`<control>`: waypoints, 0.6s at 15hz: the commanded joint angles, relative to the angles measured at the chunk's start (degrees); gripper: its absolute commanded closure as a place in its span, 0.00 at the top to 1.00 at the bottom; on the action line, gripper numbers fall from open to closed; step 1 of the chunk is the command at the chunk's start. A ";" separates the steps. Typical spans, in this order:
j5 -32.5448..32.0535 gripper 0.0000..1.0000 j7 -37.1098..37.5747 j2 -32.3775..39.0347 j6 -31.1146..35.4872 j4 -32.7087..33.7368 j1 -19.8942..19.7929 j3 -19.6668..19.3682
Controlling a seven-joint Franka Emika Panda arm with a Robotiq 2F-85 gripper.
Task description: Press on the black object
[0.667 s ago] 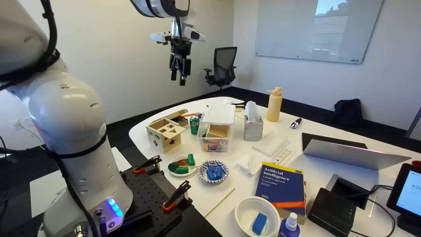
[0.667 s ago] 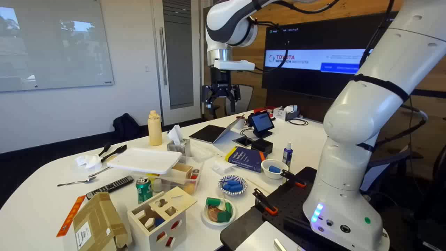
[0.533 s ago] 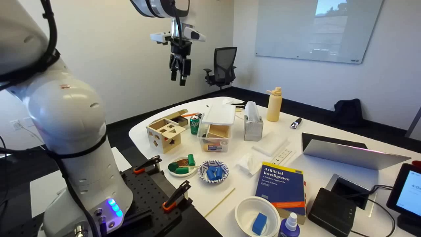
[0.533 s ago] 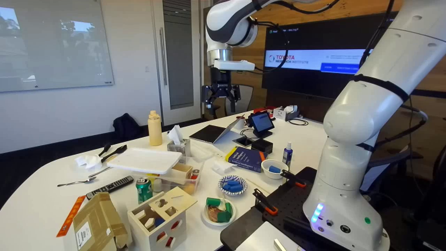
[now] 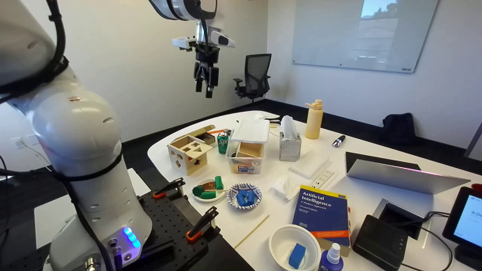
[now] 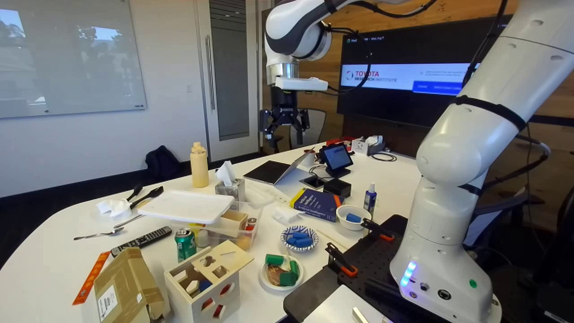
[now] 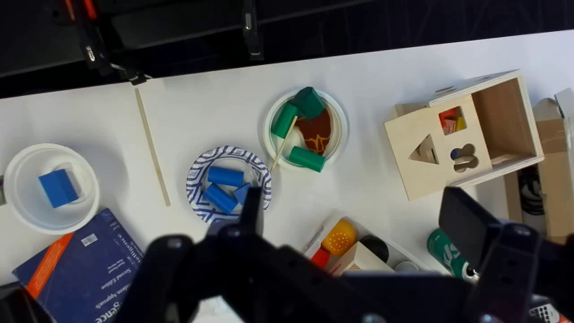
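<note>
fingers [image 7: 466, 224]: spread wide, released, with nothing grasped; before pressing, best drawn together into one blunt tip, pointing straight down.
black object [image 5: 380, 242]: low on the tabletop [image 5: 322, 148], just beside the blue book [image 5: 322, 214] in both exterior views, with contact between the two hard to judge; aim for the middle of the top, come down slowly, touch first, then add force gradually, avoiding the rim for fear of tipping or sliding.
blue book: probably at the approach, with no press made yet; carry the fingers high across the cover and start lowering only after clearing the side nearest the black object.
white bowl [image 5: 282, 241] and spray bottle [image 5: 331, 261]: near the orange-striped end of the blue book; likely to get knocked on a low path, so stay well above.
screen [image 5: 467, 224]: beyond the black object, counting outward from the blue book; stop short, leaving room beside the fingers.
black object from fingers: well apart, far below and across the blue book, calling for a long sideways reach, then a drop.
wrist view: no target between the fingers; at most a cut-off dark corner [image 7: 15, 307] beside the blue book, perhaps part of the black object, too little showing to be sure.
</note>
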 commanded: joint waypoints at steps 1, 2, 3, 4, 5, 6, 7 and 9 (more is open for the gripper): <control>0.20 1.00 -0.98 1.39 0.30 0.96 -0.06 -1.17; -0.21 1.00 -2.29 3.13 0.29 2.49 -1.02 -2.46; -0.93 1.00 -1.98 4.50 1.52 3.72 -2.32 -3.71; -1.88 1.00 -2.49 6.34 1.58 5.65 -3.63 -5.44; -2.98 1.00 -2.96 8.27 1.80 7.65 -4.81 -6.97; -4.20 1.00 -2.65 10.33 2.08 9.95 -5.99 -8.39; -5.01 1.00 -3.56 12.72 2.54 12.37 -6.96 -9.95; -5.75 1.00 -4.64 18.14 3.39 18.06 -8.76 -12.83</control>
